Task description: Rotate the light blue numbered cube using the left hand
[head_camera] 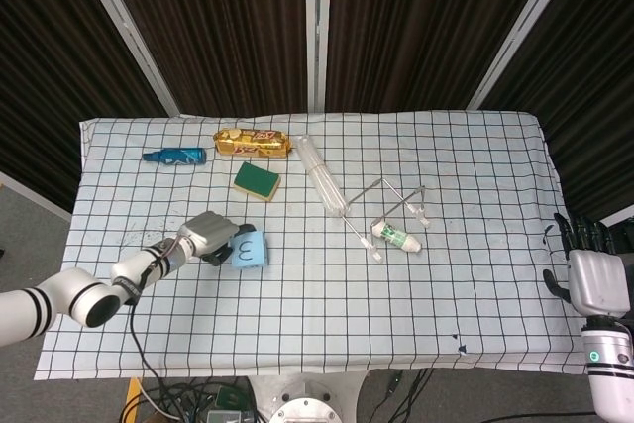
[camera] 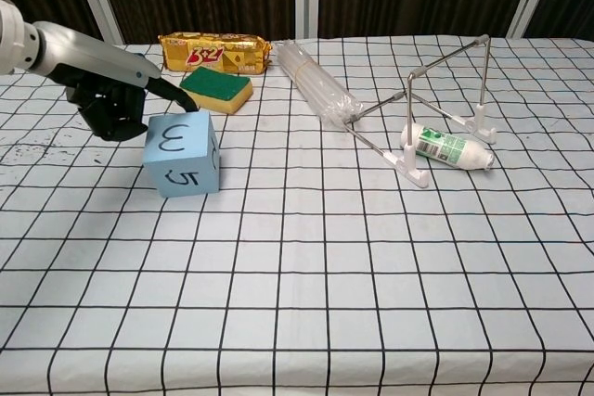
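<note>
The light blue numbered cube [head_camera: 251,250] [camera: 183,155] sits on the checked cloth at the left of the table, a 3 on its top face and a 5 on its front face. My left hand [head_camera: 209,237] [camera: 113,92] is right beside it on its left. One finger reaches over the cube's top back edge and touches it, while the other fingers are curled under the palm. It holds nothing. My right hand [head_camera: 594,279] hangs off the table's right edge, fingers apart, seen only in the head view.
A green sponge [camera: 216,88] and a gold biscuit pack [camera: 215,51] lie behind the cube. A blue bottle [head_camera: 174,156] lies far left. A clear plastic tube [camera: 318,85], a wire stand [camera: 436,104] and a small white bottle [camera: 451,148] are at centre right.
</note>
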Controlling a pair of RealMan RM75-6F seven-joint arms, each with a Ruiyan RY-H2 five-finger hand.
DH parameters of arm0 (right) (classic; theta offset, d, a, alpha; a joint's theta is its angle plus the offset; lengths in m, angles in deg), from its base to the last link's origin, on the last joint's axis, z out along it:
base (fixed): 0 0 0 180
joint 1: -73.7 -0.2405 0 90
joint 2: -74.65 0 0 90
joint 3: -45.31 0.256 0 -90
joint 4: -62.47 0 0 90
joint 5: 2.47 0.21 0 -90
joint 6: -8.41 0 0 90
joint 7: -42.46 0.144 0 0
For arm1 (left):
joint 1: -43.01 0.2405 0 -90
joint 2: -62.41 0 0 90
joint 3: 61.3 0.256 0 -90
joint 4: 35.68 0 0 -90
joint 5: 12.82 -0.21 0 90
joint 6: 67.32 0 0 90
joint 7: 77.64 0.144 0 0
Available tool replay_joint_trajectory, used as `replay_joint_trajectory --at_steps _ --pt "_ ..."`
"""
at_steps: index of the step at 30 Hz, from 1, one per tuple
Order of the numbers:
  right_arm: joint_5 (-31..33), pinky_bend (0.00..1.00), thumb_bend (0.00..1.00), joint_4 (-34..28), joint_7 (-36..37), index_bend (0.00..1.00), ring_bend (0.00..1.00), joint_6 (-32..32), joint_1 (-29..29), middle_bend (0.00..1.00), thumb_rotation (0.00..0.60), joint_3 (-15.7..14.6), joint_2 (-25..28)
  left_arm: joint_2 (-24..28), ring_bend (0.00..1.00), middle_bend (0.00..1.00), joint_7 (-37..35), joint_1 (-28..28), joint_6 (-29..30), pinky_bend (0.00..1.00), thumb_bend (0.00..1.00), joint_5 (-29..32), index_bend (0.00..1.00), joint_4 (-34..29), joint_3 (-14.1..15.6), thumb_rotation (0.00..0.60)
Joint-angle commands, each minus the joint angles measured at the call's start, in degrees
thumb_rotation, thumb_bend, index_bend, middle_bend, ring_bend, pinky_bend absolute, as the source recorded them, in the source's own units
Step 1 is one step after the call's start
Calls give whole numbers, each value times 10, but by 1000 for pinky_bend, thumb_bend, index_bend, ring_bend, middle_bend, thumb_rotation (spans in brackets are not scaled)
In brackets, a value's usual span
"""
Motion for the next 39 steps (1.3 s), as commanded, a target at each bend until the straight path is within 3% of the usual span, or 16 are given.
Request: replay_joint_trajectory --at_steps 1,21,27,31,35,37,39 --pt "-1 0 251 -1 0 0 0 1 0 0 600 0 0 3 927 862 -2 4 6 913 601 1 131 -3 3 600" --pt "-7 0 254 -10 -2 0 0 8 1 0 600 -1 4 -7 927 861 -8 14 40 913 600 -18 121 -13 -6 600" --pt "-10 0 254 -11 2 0 0 12 2 0 600 0 6 6 925 859 -13 35 90 913 598 -17 117 -20 -16 600" --pt "-20 0 254 -12 9 0 0 19 4 0 600 -1 8 26 899 827 -15 90 196 900 592 -26 118 -44 -23 600" --pt "-38 0 250 -7 28 0 0 33 10 0 600 -3 11 30 781 704 25 200 411 819 531 -68 148 -57 -13 600" --pt "-46 0 229 -5 38 0 0 40 13 0 600 -4 15 17 633 584 49 261 519 727 443 -93 177 -44 -2 600" --pt "-55 0 207 -2 47 0 0 48 17 0 600 -6 17 4 426 416 72 307 589 589 330 -106 186 -24 11 600"
